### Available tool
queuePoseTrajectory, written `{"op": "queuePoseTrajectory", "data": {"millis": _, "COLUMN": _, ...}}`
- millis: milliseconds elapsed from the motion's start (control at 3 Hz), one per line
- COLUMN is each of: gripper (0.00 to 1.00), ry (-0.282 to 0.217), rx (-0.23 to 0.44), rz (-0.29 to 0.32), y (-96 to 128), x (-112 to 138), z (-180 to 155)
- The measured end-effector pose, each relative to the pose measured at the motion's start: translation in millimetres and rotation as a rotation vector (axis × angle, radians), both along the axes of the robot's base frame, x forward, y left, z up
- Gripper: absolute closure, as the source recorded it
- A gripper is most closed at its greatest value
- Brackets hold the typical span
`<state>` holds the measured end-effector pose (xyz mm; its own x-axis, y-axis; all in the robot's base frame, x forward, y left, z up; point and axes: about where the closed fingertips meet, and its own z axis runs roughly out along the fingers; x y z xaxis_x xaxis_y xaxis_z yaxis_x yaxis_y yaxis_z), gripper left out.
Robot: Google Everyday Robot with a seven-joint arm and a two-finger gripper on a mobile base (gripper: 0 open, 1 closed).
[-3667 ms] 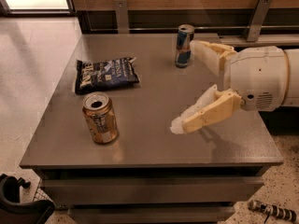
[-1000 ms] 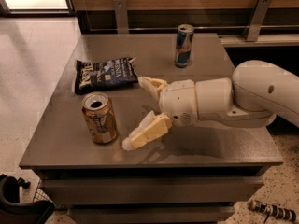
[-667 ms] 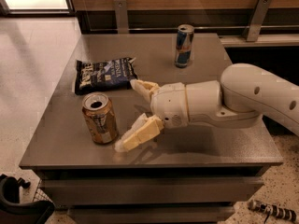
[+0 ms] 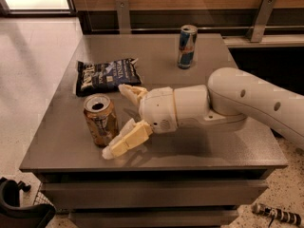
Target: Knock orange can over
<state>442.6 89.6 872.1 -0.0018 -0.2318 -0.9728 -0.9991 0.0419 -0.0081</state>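
Note:
The orange can [image 4: 99, 120], orange-gold with a silver top, stands upright near the front left of the grey table [image 4: 61, 141]. My gripper [image 4: 116, 120] is open just to the right of the can. One pale finger [image 4: 127, 139] reaches low toward the can's base. The other finger [image 4: 132, 93] lies behind it near the can's top. The near finger seems to touch or nearly touch the can. The white arm comes in from the right.
A dark snack bag [image 4: 108, 74] lies flat behind the can. A taller slim blue-and-silver can [image 4: 186, 46] stands at the back of the table. The table's front edge is close below the gripper. A wooden wall with metal brackets runs behind.
My gripper has moved left across the table, from mid-right to right beside the orange can. The can stands upright where it was.

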Motion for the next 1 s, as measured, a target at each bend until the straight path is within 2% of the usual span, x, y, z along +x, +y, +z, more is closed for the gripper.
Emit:
{"op": "queuePoseTrajectory", "data": {"millis": 333, "gripper": 0.14, "ry": -0.013, "rx": 0.019, "rz": 0.029, "y": 13.5, "x": -3.8, "z": -0.9}}
{"op": "queuePoseTrajectory", "data": {"millis": 1000, "gripper": 0.59, "ry": -0.018, "rx": 0.017, "rz": 0.036, "y": 16.7, "x": -6.2, "z": 1.1}}
